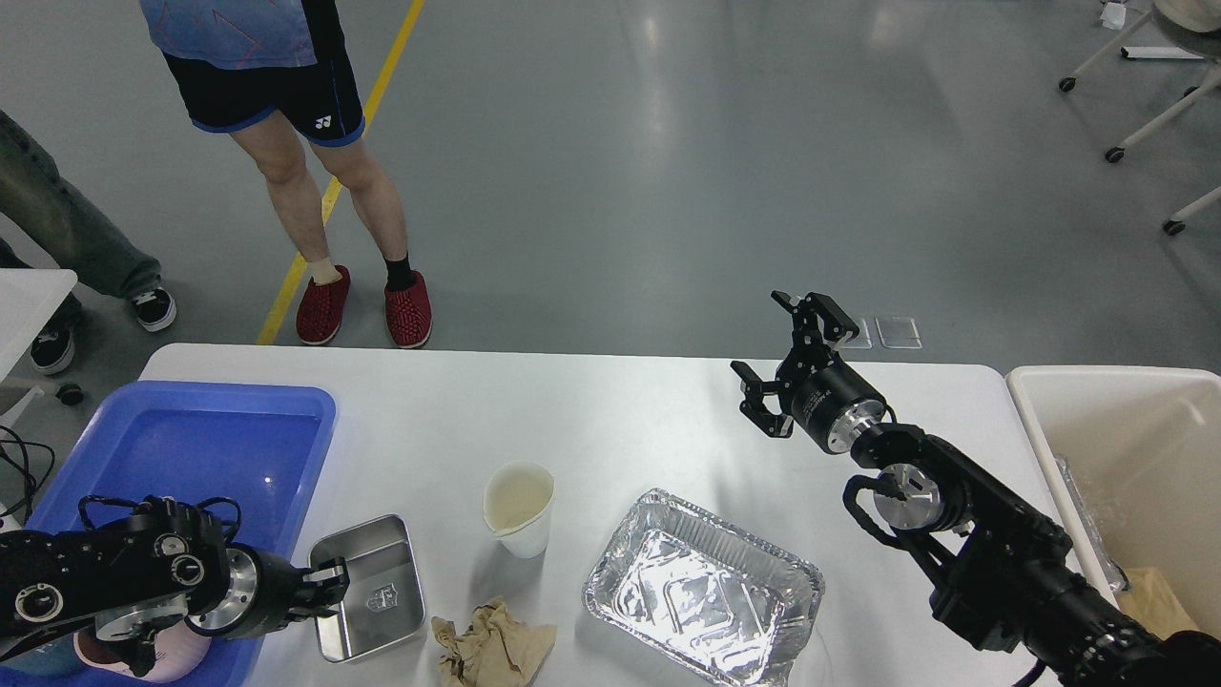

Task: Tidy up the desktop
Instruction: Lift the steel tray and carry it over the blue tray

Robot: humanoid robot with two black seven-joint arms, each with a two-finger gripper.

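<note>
The white desktop (591,420) holds a small steel tray (377,592), a white paper cup (520,506), a crumpled brown paper (491,649) and a foil tray (701,587). My left gripper (324,578) is shut on the steel tray's left rim, right beside the blue tray's near right corner. My right gripper (782,355) is open and empty, held above the table's far right part, well apart from the foil tray.
A blue plastic tray (219,448) sits at the table's left, with a pink object (143,654) at its near end under my left arm. A beige bin (1126,458) with some waste stands off the right end. Two people stand beyond the far left edge.
</note>
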